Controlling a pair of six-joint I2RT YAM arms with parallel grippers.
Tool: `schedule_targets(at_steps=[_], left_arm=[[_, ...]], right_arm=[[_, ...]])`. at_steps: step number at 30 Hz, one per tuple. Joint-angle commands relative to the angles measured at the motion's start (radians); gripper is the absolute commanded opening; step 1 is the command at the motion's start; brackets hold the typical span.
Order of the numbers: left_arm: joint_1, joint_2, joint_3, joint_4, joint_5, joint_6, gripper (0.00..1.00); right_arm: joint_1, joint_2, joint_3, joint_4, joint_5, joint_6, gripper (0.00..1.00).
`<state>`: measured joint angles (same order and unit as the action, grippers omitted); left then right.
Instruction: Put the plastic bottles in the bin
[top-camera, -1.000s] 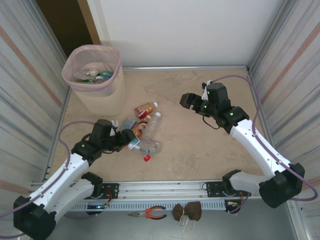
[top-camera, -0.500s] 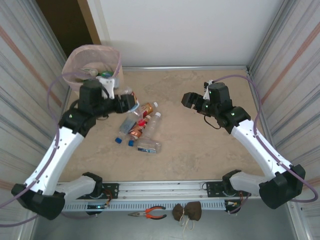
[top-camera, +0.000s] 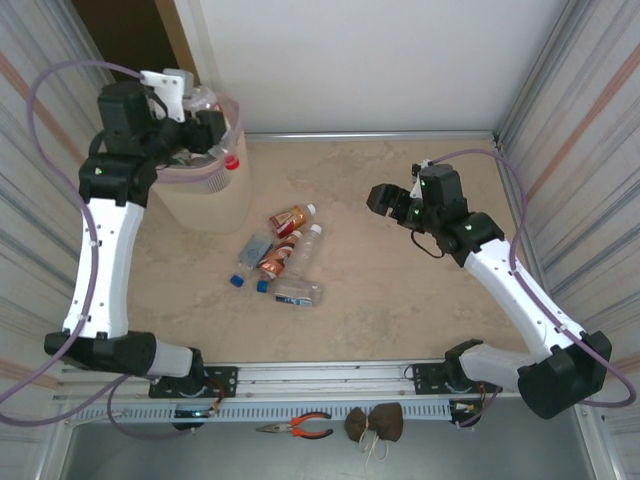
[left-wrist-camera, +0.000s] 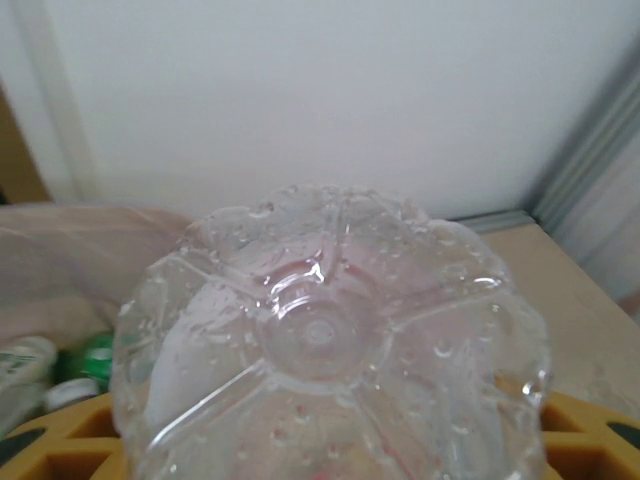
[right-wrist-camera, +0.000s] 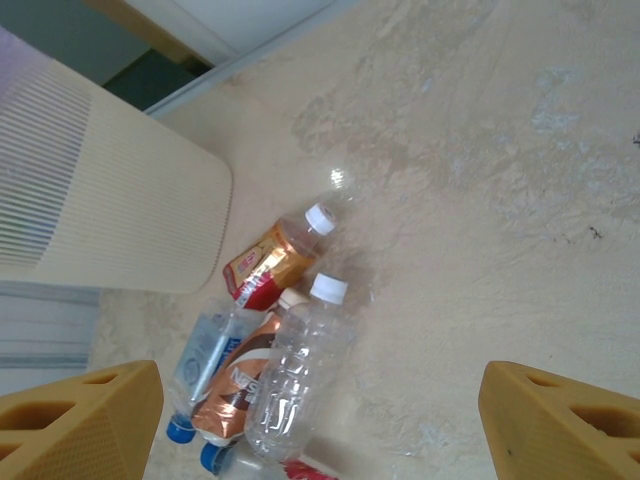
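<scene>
Nearest you, at centre-left of the top view, the loose bottles lie in a tight heap on the table, touching one another; roughly five are left to collect. To their right your right gripper hangs above the table with its fingers spread wide and nothing between them, looking down at that heap.

Farther back, in the upper left corner, your left gripper is pinching a clear bottle above the bin, its base turned towards the wrist camera. You are at the drop. The red cap looks to sit right at the bin's right-hand rim, not over the middle, so I would carry the bottle a little further over the opening before you part the fingers. Other bottles already lie inside.
</scene>
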<state>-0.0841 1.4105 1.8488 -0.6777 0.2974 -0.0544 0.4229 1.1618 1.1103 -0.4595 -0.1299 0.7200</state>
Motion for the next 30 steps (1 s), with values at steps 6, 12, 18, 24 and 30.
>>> schedule_targets(at_steps=[6, 12, 18, 24, 30], left_arm=[[0.132, 0.114, 0.171, -0.003, 0.012, 0.101, 0.5], [0.144, 0.16, 0.179, -0.021, -0.107, 0.229, 0.49], [0.153, 0.234, 0.185, -0.094, -0.15, 0.283, 0.5], [0.153, 0.318, 0.198, -0.208, -0.168, 0.314, 0.5], [0.152, 0.404, 0.207, -0.312, -0.135, 0.325, 0.51]], right_arm=[[-0.009, -0.048, 0.031, -0.025, 0.025, -0.031, 0.81], [-0.008, -0.048, 0.031, -0.034, 0.026, -0.031, 0.81], [-0.009, -0.048, 0.027, -0.036, 0.029, -0.031, 0.81], [-0.009, -0.051, 0.024, -0.043, 0.029, -0.03, 0.81], [-0.007, -0.066, 0.013, -0.044, 0.042, -0.027, 0.81]])
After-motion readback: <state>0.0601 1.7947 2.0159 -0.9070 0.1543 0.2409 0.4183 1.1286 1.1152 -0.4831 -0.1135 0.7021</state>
